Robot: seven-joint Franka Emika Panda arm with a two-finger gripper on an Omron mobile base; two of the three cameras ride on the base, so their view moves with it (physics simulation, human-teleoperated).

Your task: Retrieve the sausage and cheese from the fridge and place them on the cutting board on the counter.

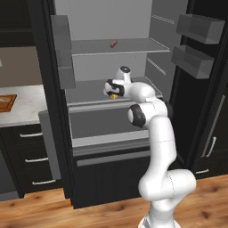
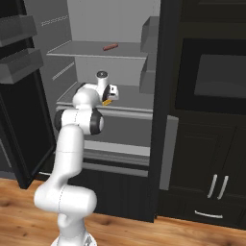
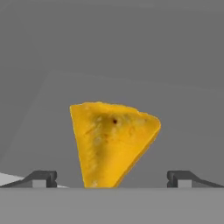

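Gripper (image 3: 112, 178) wide open, reaching into the fridge (image 1: 111, 22), fingers either side of the cheese (image 3: 111, 142) on the middle shelf, not touching. Sausage (image 1: 114, 43) lies on the shelf above; cutting board (image 1: 5, 103) on the counter (image 1: 24, 107) left.

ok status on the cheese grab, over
Gripper open, inside the fridge. Cheese centred between the fingertips, not gripped. Sausage on the shelf above. Nothing in the way.
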